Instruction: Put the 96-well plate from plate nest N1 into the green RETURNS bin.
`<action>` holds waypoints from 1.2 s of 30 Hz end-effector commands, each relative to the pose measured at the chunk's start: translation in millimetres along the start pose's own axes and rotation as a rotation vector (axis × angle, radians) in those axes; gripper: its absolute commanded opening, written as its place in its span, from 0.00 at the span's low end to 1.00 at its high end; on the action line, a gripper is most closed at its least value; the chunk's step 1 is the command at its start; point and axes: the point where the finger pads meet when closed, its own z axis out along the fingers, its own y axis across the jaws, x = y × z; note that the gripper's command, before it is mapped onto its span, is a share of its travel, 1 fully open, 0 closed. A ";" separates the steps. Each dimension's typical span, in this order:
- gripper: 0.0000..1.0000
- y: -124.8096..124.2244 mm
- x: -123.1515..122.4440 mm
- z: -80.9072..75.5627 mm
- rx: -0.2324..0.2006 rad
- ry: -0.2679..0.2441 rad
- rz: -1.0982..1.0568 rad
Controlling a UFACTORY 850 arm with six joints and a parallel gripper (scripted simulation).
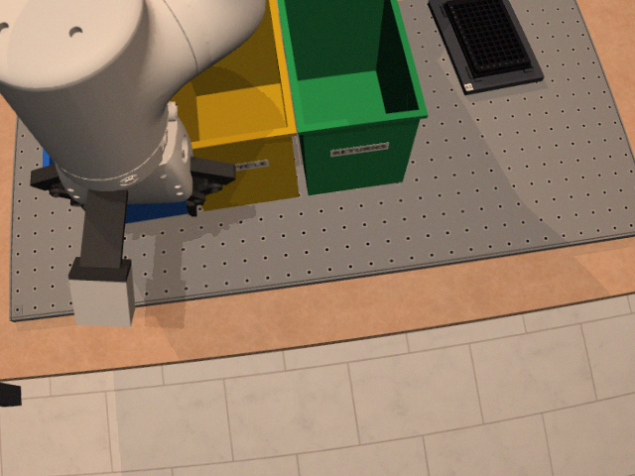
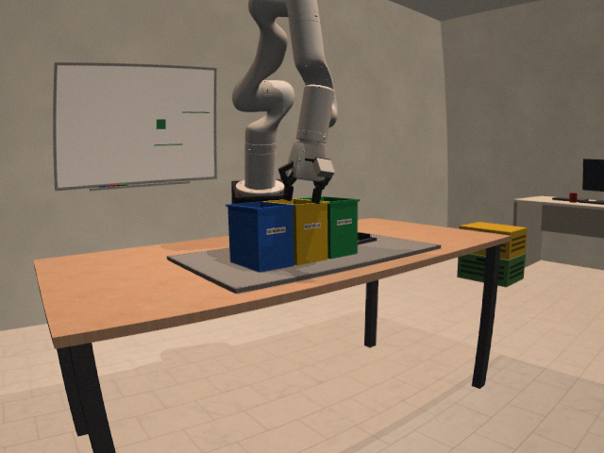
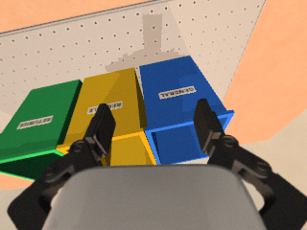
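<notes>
Jaws spread wide and empty, the dark two-finger gripper (image 3: pixel 153 129) hangs above the bins. The black rigid 96-well plate (image 1: pixel 486 37) lies in its dark nest (image 1: pixel 533 68); light, stiff, probably best pinched across its side walls.

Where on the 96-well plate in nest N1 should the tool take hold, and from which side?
Probably from straight above, open tool closing across the two long edges of the 96-well plate. It lies flat in the plate nest, whose raised frame blocks a sideways approach.
</notes>
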 end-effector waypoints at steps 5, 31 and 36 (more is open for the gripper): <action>1.00 -33.6 -1.0 -4.3 0.004 0.010 -0.009; 1.00 -118.2 -16.0 -15.2 0.023 0.027 -0.034; 1.00 -141.9 -23.1 -18.7 0.024 0.027 -0.034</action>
